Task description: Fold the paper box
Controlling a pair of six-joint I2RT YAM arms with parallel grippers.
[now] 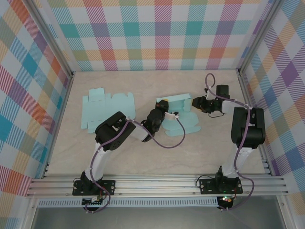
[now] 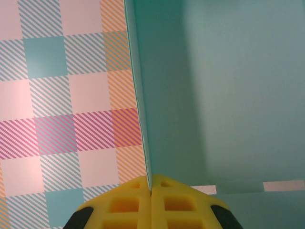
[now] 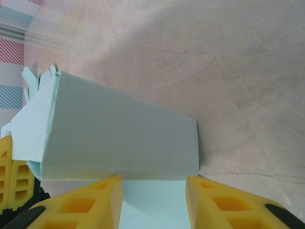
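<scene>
Pale worktop (image 1: 190, 152), checked walls. The paper box (image 1: 178, 102) looks light and easily creased; the left claw (image 2: 151, 191) pinches a wall edge, while the right claw (image 3: 153, 195) is spread with the box just ahead of it. Grip beside folds.

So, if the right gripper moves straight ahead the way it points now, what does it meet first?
Most likely the paper box: its teal wall lies directly ahead of the right gripper, whose jaws stand open. Depth is hard to judge.

Teal paper box (image 1: 177, 102), plaid walls (image 1: 157, 33), beige table (image 1: 190, 152)
</scene>
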